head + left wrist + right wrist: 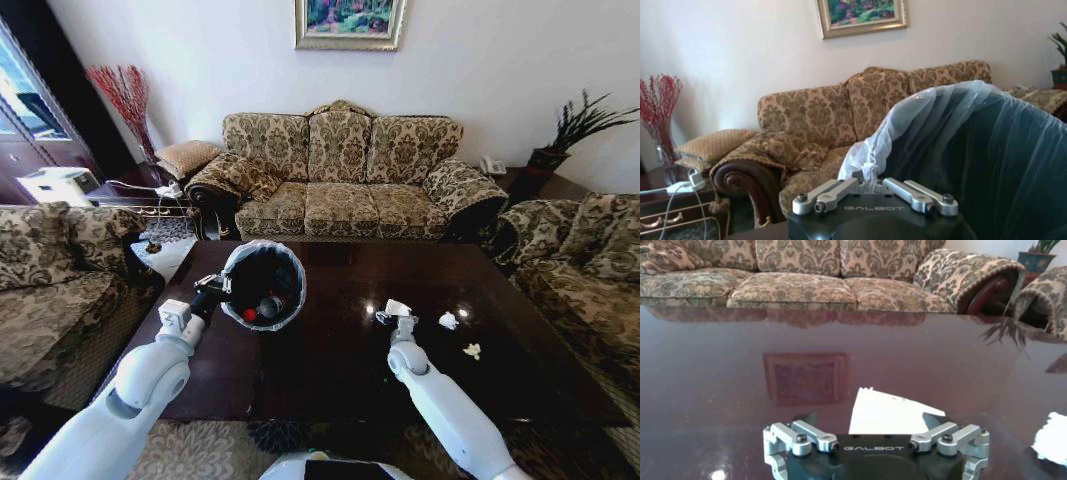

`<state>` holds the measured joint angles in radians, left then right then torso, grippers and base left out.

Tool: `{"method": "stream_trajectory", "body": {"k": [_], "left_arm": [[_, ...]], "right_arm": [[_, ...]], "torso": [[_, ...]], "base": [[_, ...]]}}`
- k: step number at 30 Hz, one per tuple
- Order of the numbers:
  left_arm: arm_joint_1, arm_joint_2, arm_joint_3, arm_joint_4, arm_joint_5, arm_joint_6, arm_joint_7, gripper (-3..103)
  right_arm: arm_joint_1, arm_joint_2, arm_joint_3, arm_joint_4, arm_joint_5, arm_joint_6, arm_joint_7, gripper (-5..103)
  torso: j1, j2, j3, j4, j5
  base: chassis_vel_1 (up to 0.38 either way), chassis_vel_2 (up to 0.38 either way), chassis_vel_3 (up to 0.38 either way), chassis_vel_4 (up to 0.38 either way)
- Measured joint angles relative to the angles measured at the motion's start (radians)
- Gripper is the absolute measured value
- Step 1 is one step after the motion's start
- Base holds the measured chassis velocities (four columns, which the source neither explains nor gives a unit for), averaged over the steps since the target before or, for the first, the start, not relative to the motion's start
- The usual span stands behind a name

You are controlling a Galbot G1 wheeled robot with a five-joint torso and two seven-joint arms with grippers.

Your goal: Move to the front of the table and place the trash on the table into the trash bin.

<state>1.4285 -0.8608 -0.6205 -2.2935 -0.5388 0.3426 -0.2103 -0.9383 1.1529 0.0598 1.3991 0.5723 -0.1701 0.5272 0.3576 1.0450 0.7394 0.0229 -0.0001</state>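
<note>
The trash bin (266,283), lined with a greyish bag, is tilted over the left part of the dark glossy table (340,370). My left gripper (214,289) is shut on its rim; the left wrist view shows the fingers (840,189) pinching the bag edge of the bin (973,150). Inside lies a bottle with a red cap (252,313). My right gripper (393,314) sits low over the table's middle, open over a white paper scrap (888,412) on the table. A white paper wad (448,320) and a yellowish scrap (472,350) lie on the table to its right.
A patterned three-seat sofa (340,170) stands beyond the table's far edge, with armchairs at left (60,270) and right (585,260). A side table with cables (140,195) is at the back left.
</note>
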Motion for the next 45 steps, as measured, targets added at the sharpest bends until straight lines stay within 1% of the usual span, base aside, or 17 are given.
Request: {"method": "stream_trajectory", "body": {"k": [9,11,12,15,19,33,34,35,36,39,40,41,42,43,44,45], "left_arm": [[-0.02,0.0,0.011,0.022,-0.005,-0.007,0.012,0],[-0.021,-0.002,0.014,0.032,-0.004,-0.012,0.015,0],[-0.021,-0.002,0.014,0.032,-0.004,-0.012,0.015,0],[-0.03,-0.004,0.022,0.046,-0.004,-0.016,0.019,0],[-0.039,-0.005,0.027,0.059,-0.003,-0.017,0.024,0],[-0.057,0.001,0.033,0.097,-0.007,-0.03,0.041,0],[-0.058,0.002,0.033,0.104,-0.007,-0.034,0.044,0],[-0.058,0.002,0.032,0.106,-0.007,-0.035,0.045,0],[-0.058,0.002,0.032,0.106,-0.007,-0.035,0.045,0],[-0.06,0.003,0.031,0.114,-0.008,-0.039,0.048,0],[-0.06,0.003,0.031,0.114,-0.008,-0.039,0.048,0],[-0.06,0.003,0.03,0.116,-0.009,-0.04,0.051,0],[-0.062,0.003,0.03,0.121,-0.009,-0.043,0.057,0],[-0.063,0.003,0.03,0.124,-0.009,-0.045,0.058,0],[-0.063,0.003,0.03,0.125,-0.009,-0.047,0.059,0],[-0.063,0.003,0.03,0.125,-0.009,-0.047,0.059,0]], "right_arm": [[0.032,0.0,-0.001,-0.025,0.028,-0.004,0.033,100],[0.036,-0.004,-0.001,-0.013,0.053,-0.02,0.075,100],[0.036,-0.004,-0.001,-0.013,0.053,-0.02,0.075,100],[0.037,-0.006,-0.001,-0.008,0.061,-0.03,0.115,100],[0.034,-0.005,0.001,-0.001,0.075,-0.039,0.139,100],[0.042,0.015,0.008,-0.035,0.083,-0.044,0.161,100],[0.042,0.018,0.008,-0.037,0.082,-0.044,0.161,102],[0.042,0.02,0.008,-0.038,0.082,-0.044,0.163,98],[0.042,0.02,0.008,-0.038,0.082,-0.044,0.163,98],[0.041,0.022,0.009,-0.038,0.079,-0.041,0.169,82],[0.041,0.022,0.009,-0.038,0.079,-0.041,0.169,82],[0.041,0.022,0.009,-0.038,0.077,-0.039,0.173,77],[0.038,0.022,0.011,-0.038,0.075,-0.036,0.178,66],[0.035,0.022,0.013,-0.037,0.074,-0.034,0.18,62],[0.033,0.022,0.014,-0.036,0.073,-0.034,0.181,59],[0.033,0.022,0.014,-0.036,0.073,-0.034,0.181,59]], "torso": [[0.0,0.0,0.0,0.0,0.0],[0.0,0.0,0.0,0.0,0.0],[0.0,0.0,0.0,0.0,0.0],[0.0,0.0,0.0,0.0,0.0],[0.0,0.0,0.0,0.0,0.0],[0.0,0.0,0.0,0.0,0.0],[0.0,0.0,0.0,0.0,0.0],[0.0,0.0,0.0,0.0,0.0],[0.0,0.0,0.0,0.0,0.0],[0.0,0.0,0.0,0.0,-0.0001],[0.0,0.0,0.0,0.0,-0.0001],[0.0,0.0,0.0,0.0,-0.0001],[0.0,0.0,0.0,0.0,-0.0002],[0.0,0.0,0.0,0.0001,-0.0001],[0.0,0.0,0.0,0.0002,-0.0002],[0.0,0.0,0.0,0.0002,-0.0002]], "base": [[0.0,0.0,0.0,0.0],[0.0,0.0,0.0,0.0],[0.0,0.0,0.0,0.0],[0.0,0.0,0.0,0.0],[0.0,0.0,0.0,0.0],[0.0,0.0,0.0,0.0],[0.0,0.0,0.0,0.0],[0.0,0.0,0.0,0.0],[0.0,0.0,0.0,0.0],[0.0,0.0,0.0,0.0],[0.0,0.0,0.0,0.0],[0.0,0.0,0.0,0.0],[0.0,0.0,0.0,0.0],[0.0,0.0,0.0,0.0],[0.0,0.0,0.0,0.0],[0.0,0.0,0.0,0.0]]}}
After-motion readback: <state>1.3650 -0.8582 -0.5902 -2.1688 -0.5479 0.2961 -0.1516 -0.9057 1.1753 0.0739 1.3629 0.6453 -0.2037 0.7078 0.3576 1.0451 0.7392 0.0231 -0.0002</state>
